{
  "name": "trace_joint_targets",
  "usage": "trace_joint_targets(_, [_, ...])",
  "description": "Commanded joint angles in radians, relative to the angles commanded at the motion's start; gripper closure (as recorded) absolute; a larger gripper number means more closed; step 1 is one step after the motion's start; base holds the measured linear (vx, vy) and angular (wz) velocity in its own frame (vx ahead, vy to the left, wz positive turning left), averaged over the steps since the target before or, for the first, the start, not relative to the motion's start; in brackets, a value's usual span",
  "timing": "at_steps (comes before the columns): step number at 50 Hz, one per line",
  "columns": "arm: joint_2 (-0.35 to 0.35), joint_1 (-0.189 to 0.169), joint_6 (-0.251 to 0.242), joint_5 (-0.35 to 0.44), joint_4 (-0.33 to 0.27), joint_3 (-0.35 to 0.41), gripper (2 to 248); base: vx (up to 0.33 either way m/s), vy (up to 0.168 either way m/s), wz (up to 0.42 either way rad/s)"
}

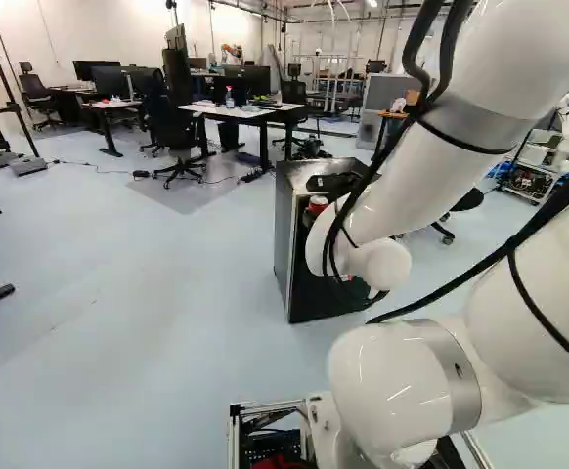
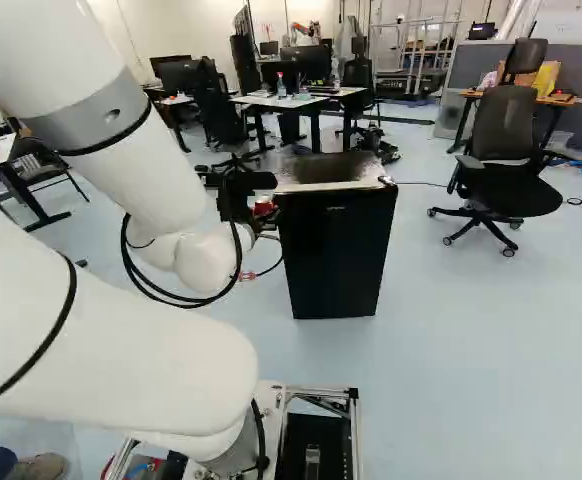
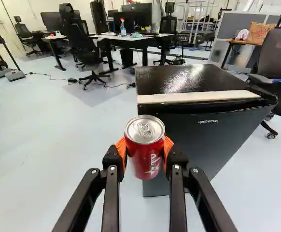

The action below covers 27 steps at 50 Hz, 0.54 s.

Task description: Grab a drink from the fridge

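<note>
Squarely between the end effector's (image 2: pixel 261 202) pads (image 3: pixel 168 145) (in its grip), the red can (image 3: pixel 145 151).

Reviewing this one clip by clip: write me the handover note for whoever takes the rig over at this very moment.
Gripper: shut on a red can, one of the fingers on each side.
Where things are: the can is outside the fridge, held up near its top, beside it in the right base view.
Done: a drink is out of the fridge and in the grip.
Left: the task names no drop-off, so probably just keep hold and move clear. I cannot tell whether the fridge door is fully closed; check it.
</note>
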Motion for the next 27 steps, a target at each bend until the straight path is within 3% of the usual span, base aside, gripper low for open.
trace_joint_targets(27, [0.0, 0.0, 0.0, 0.0, 0.0, 0.0, 155, 0.0, 0.0, 0.0])
